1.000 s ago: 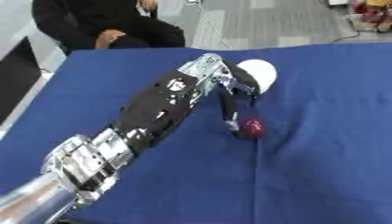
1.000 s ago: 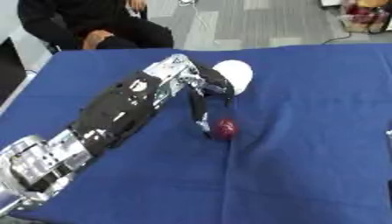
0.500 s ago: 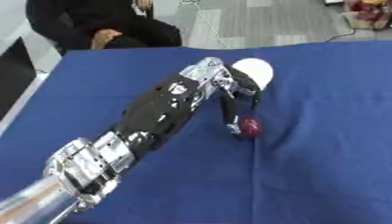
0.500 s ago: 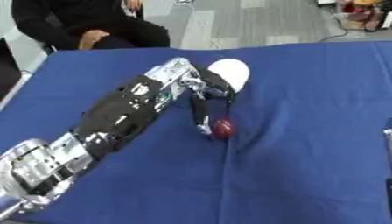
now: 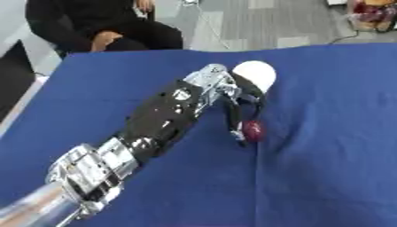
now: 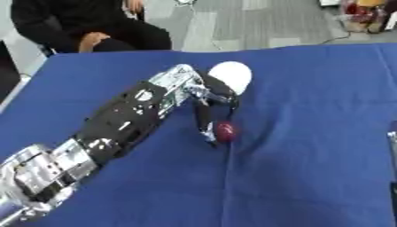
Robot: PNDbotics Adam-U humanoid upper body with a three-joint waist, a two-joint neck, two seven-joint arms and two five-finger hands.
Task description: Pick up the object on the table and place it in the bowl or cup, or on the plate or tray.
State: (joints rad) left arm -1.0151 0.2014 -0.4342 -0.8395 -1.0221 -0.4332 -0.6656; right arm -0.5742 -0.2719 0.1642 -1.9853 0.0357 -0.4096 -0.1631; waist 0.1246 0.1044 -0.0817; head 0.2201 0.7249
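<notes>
A small dark red round object (image 5: 254, 131) lies on the blue tablecloth (image 5: 325, 168). My left arm reaches in from the lower left, and my left hand (image 5: 232, 95) hangs over the object with its fingers pointing down. One finger (image 5: 235, 128) stands against the object's left side and another arches above it; the hand looks open. A white bowl (image 5: 257, 74) stands just behind the hand, partly hidden by it. A dark sliver at the right edge of the right eye view may be my right hand (image 6: 392, 133).
The table's far edge runs just behind the bowl, with a seated person beyond it on grey floor. Blue cloth stretches right of and in front of the red object.
The left hand's fingers have settled a little closer against the red object. The object and the bowl have stayed where they were.
</notes>
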